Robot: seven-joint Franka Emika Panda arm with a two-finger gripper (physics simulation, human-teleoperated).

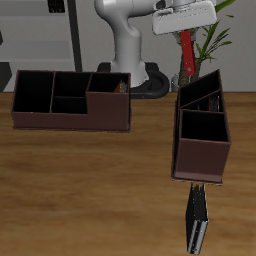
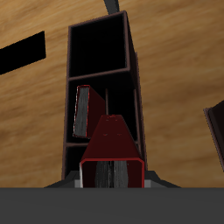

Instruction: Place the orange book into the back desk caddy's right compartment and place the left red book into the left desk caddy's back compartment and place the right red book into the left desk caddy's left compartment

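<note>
While parked upright by the front edge of the desk (image 1: 60, 200), out of the way: a dark book (image 1: 197, 222), just before the near end of the left desk caddy (image 1: 200, 150). Farther in, leaning inside one narrow section of that caddy, a second book (image 2: 83, 112) — propped by the walls, hence the tilt. Above the caddy's low back end, the claw (image 1: 185, 32), pinched shut on a red book (image 1: 187, 52), gripped at its upper end and hanging upright so as to slide edge-first into a slot below; hard to say which slot. Farthest back, the back desk caddy (image 1: 50, 115), with an orange sliver in its taller right compartment (image 1: 108, 100) — likely the orange book (image 1: 121, 86), already home.
</note>
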